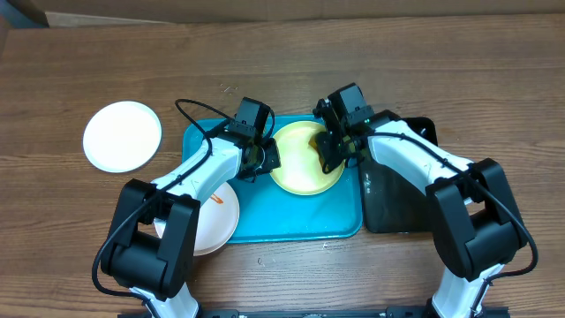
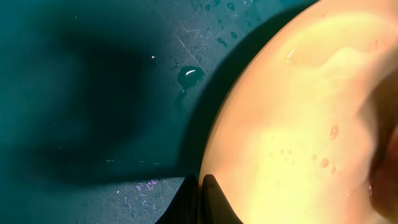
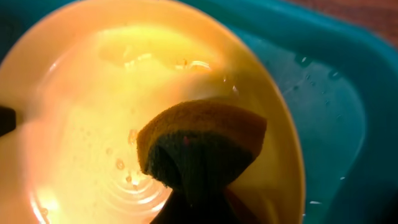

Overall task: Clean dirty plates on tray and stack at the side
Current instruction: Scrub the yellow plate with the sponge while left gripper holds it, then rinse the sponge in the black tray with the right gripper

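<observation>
blue tray [image 1: 265, 225]: holds the yellow plate [image 1: 300, 170] toward its 2 o'clock side, plus a few water drops [image 2: 189, 74]
yellow plate: wet inside, with a sponge [image 3: 202, 134] sitting on it toward 2 o'clock
left gripper [image 1: 259, 157]: pinched onto the plate's rim at 9 o'clock
right gripper [image 1: 332, 152]: clamped on the sponge, fingers mostly buried behind it
white plate [image 1: 122, 135]: on the table, 10 o'clock from the tray
second white plate [image 1: 221, 223]: at the tray's 8 o'clock corner, half hidden under the left arm
black tray [image 1: 393, 203]: at 3 o'clock, too dark to see what's in it
</observation>
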